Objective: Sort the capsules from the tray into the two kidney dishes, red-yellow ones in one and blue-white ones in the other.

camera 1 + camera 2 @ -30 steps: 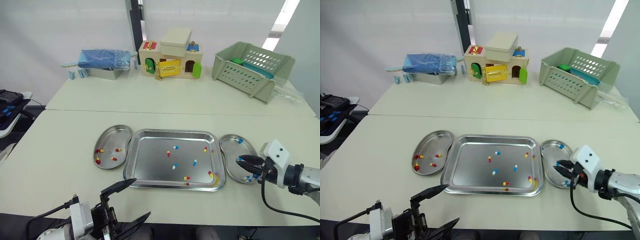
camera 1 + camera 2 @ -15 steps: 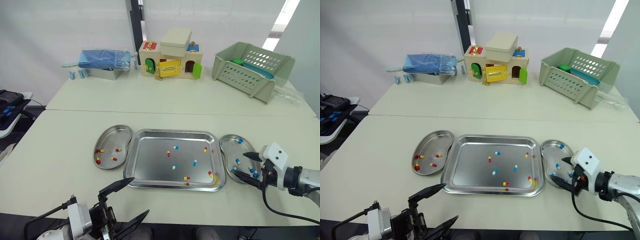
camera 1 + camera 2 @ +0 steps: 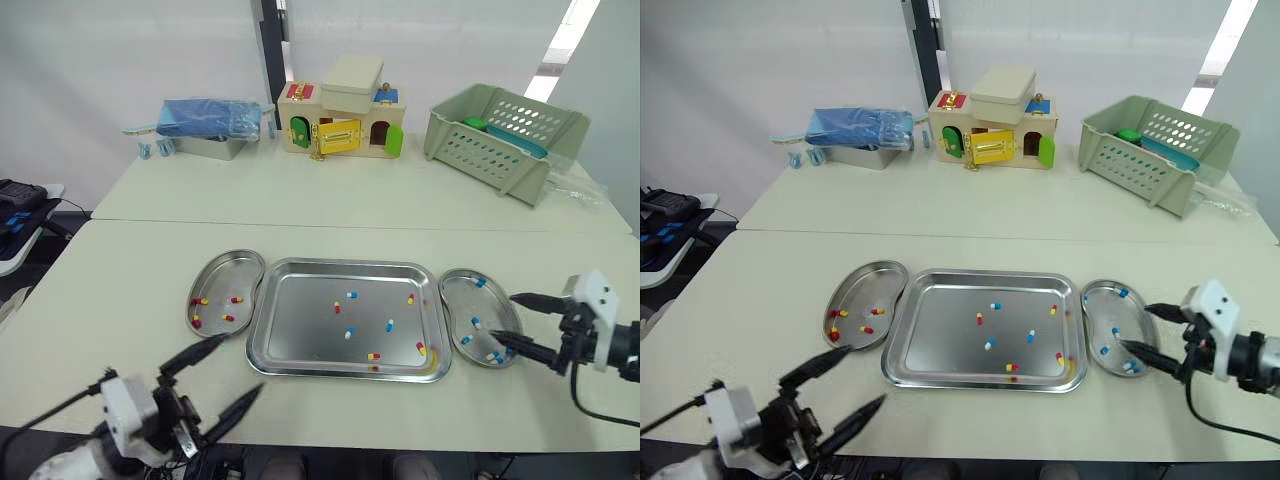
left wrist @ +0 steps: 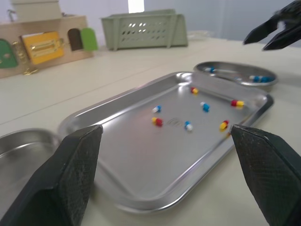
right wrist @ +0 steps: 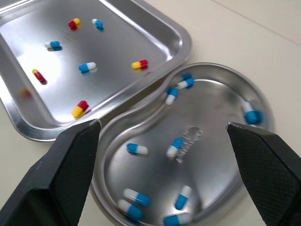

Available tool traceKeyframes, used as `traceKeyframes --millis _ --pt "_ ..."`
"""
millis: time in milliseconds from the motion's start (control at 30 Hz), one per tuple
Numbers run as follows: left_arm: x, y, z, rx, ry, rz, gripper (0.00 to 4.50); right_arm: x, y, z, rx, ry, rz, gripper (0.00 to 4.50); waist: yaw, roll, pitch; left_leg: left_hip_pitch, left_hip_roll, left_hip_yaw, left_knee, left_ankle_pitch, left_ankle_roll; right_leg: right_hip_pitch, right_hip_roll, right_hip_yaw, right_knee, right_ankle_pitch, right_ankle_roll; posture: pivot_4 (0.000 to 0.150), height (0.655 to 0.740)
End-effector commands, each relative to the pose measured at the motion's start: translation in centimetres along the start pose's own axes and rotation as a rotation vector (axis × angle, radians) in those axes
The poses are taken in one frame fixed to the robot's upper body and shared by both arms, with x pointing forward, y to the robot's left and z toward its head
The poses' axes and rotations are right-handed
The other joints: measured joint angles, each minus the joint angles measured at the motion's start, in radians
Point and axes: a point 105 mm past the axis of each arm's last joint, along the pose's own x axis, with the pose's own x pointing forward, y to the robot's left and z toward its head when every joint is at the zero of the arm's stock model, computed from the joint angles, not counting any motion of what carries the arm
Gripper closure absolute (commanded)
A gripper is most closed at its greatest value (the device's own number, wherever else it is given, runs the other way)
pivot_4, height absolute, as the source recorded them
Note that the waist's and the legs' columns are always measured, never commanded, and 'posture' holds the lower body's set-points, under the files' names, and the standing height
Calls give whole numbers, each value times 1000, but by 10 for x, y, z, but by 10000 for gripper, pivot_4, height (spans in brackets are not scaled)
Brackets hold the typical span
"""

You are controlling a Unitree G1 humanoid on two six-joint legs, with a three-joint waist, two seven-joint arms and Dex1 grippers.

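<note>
Mixed red-yellow and blue-white capsules (image 3: 349, 332) lie scattered in the tray (image 3: 300, 335) on the table (image 3: 130, 290). The left dish (image 3: 222, 272), just beside the tray, holds red-yellow ones. The right dish (image 3: 458, 292) holds blue-white ones. The right gripper (image 3: 502, 317) hangs over the right dish's outer edge, jaws spread, empty. The left gripper (image 3: 242, 363) is near the tray's front-left corner, jaws spread, empty.

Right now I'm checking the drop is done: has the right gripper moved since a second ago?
Yes. The right gripper has drawn back rightward, from the middle of the right kidney dish to its outer edge.
</note>
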Motion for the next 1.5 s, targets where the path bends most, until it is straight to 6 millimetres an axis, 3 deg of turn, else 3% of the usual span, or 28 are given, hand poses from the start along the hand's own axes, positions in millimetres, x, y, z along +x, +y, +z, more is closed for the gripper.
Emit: traceKeyframes --millis 33,267,467,1067,1233,1367,1500 --pt "-26 47 8 28 96 148 0 -18 -13 -2 -23 4 -22 77 0 0 0 0 0 0 0 0 0 0 0 0 0 0 0 1500 7400" --pt "-81 131 21 113 320 345 0 -44 -36 -30 18 69 -75 77 -2 0 1 2 0 1 -2 0 0 0 0 0 0 0 0 1500 7400" --pt "-106 160 13 124 512 343 0 -52 -46 -46 18 114 -91 77 -10 2 2 3 0 3 -6 0 0 -1 0 2 -1 0 0 1500 7400" --pt "-98 165 -8 99 541 283 0 -55 -41 -47 -28 100 -97 77 -23 5 4 3 2 4 -6 0 0 -2 0 2 1 0 0 1500 7400" --pt "-87 157 -14 116 559 204 0 -58 -33 -46 -45 64 -109 77 -23 5 4 3 2 4 -6 0 0 -2 0 3 1 0 0 1500 7400" --pt "-69 152 -10 126 537 147 0 -58 -10 -47 -45 55 -48 77 -21 4 4 3 2 4 -6 0 0 -2 0 2 1 0 0 1500 7400" --pt "-39 138 -3 146 509 36 0 -53 27 -48 -22 18 41 77 -16 4 4 3 2 4 -6 0 0 -2 0 2 1 0 0 1500 7400"
